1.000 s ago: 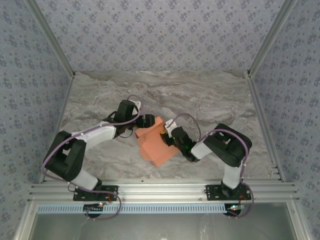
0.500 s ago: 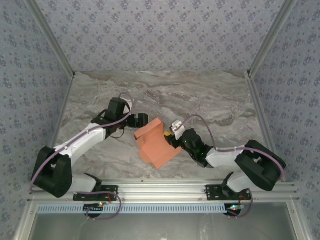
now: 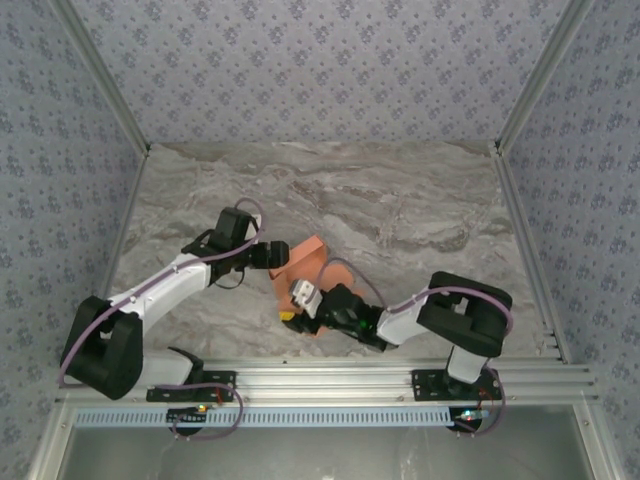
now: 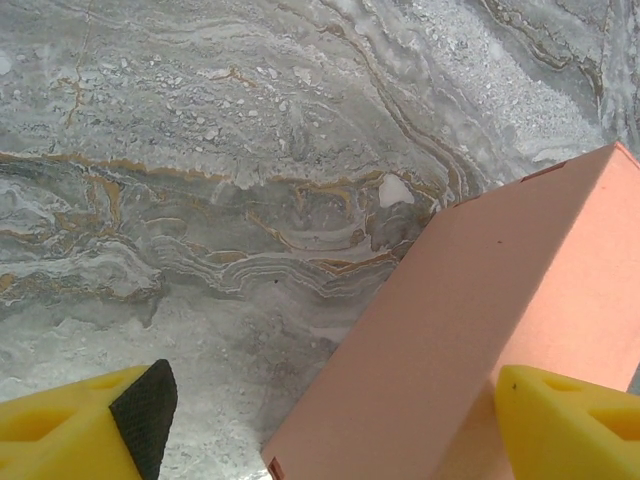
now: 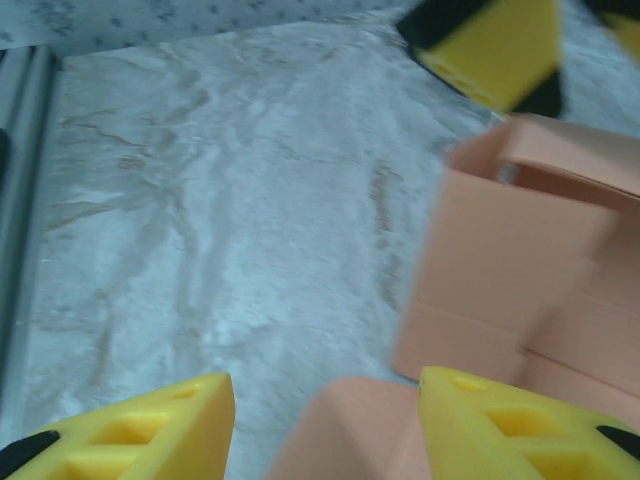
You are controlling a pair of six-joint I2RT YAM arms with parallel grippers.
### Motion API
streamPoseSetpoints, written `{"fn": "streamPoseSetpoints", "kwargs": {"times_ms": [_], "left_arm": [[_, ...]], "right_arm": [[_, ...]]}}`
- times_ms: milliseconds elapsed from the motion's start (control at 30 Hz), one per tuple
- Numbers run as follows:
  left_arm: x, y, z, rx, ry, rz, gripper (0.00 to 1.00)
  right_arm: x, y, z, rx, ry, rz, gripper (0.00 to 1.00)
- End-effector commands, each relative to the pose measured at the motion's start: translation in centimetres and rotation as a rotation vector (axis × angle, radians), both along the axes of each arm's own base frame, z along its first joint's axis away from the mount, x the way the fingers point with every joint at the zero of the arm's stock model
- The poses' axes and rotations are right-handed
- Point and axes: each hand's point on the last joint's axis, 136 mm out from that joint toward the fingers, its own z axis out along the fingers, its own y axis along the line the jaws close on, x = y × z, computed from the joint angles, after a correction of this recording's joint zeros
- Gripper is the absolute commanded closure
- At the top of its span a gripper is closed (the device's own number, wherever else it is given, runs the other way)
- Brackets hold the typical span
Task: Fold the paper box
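Observation:
The paper box is orange-salmon card, partly folded, standing on the marble table near the middle front. My left gripper is at its left side. In the left wrist view the left gripper is open, and a flat panel of the box reaches in between the yellow fingers. My right gripper is low at the box's near-left corner. In the right wrist view the right gripper is open, with a rounded flap lying between its fingers and the box's open end ahead on the right.
The grey marble table has free room behind and to both sides of the box. An aluminium rail runs along the near edge, and patterned walls close in the back and sides.
My right arm has swung from the box's right side round to its near-left corner, low over the table. My left gripper has drawn back and then come in against the box's left side.

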Motion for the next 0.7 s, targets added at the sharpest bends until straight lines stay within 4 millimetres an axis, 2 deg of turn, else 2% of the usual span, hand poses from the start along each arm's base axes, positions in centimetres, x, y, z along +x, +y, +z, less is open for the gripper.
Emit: {"fn": "streamPoseSetpoints", "kwargs": {"times_ms": [0,200,333,500,667], "left_arm": [[-1.2,1.4,-1.4,0.036,0.047,0.038,0.17],[-1.8,2.5,-2.6,0.048,0.067,0.092,0.21],[-2.0,2.2,-2.7,0.006,0.065,0.103,0.26],[-2.1,1.6,-2.7,-0.056,0.064,0.118,0.3],[-2.5,1.2,-3.1,-0.098,0.086,0.123,0.34]], "right_arm": [[1.1,1.3,2.6,0.097,-0.094,-0.07,0.46],[2.8,1.7,2.2,0.104,-0.074,-0.164,0.43],[4.2,1.5,1.7,0.101,-0.068,-0.216,0.43],[4.6,2.3,0.8,0.083,-0.072,-0.21,0.45],[5.7,2.1,0.5,0.071,-0.1,-0.251,0.49]]}}
